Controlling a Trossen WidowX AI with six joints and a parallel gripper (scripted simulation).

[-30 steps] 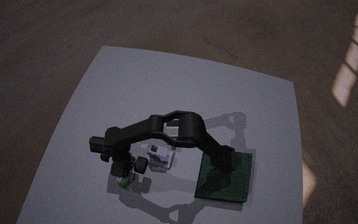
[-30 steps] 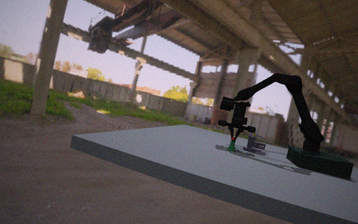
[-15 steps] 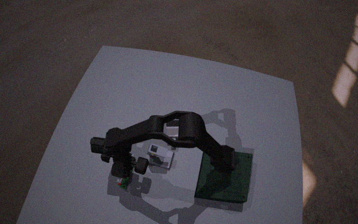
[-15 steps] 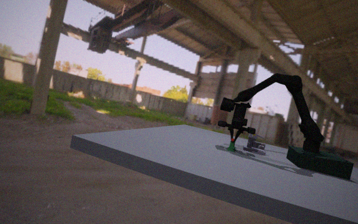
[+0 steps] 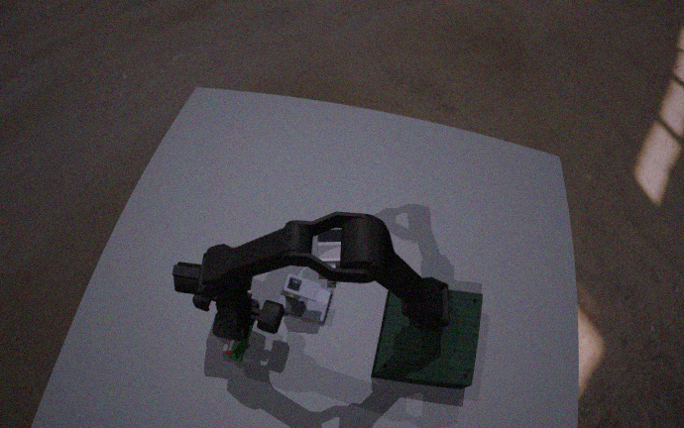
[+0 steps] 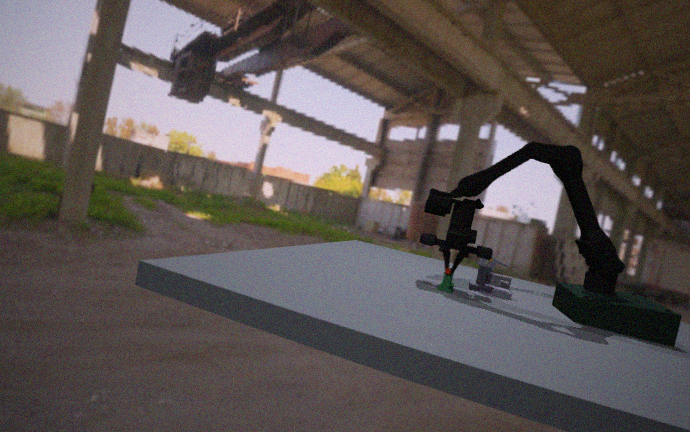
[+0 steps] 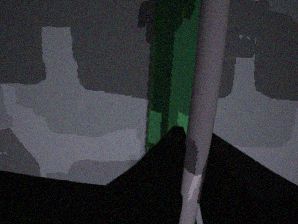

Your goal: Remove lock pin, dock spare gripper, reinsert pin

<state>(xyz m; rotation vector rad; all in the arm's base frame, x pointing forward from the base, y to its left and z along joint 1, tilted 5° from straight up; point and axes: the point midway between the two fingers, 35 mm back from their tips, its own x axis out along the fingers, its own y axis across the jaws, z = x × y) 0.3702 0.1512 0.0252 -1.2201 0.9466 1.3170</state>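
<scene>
My gripper (image 5: pixel 233 343) (image 6: pixel 448 265) (image 7: pixel 189 163) points straight down near the table's front left and is shut on the lock pin (image 7: pixel 212 63), a thin grey rod held level across the fingertips. A small red-orange spot (image 5: pixel 228 351) (image 6: pixel 448 271) shows right at the fingertips. Directly below is a green rod with a red end; I cannot tell whether the pin's end is inside the mount. The spare gripper (image 5: pixel 305 297) (image 6: pixel 488 279), a white and grey block, lies on the table behind the grey mount, apart from my fingers.
The arm's dark green base plate (image 5: pixel 449 353) (image 6: pixel 616 312) sits at the right of the grey table (image 5: pixel 252 165) (image 6: pixel 305 284). The arm arches over the spare gripper. The table's edges drop off to bare ground all around.
</scene>
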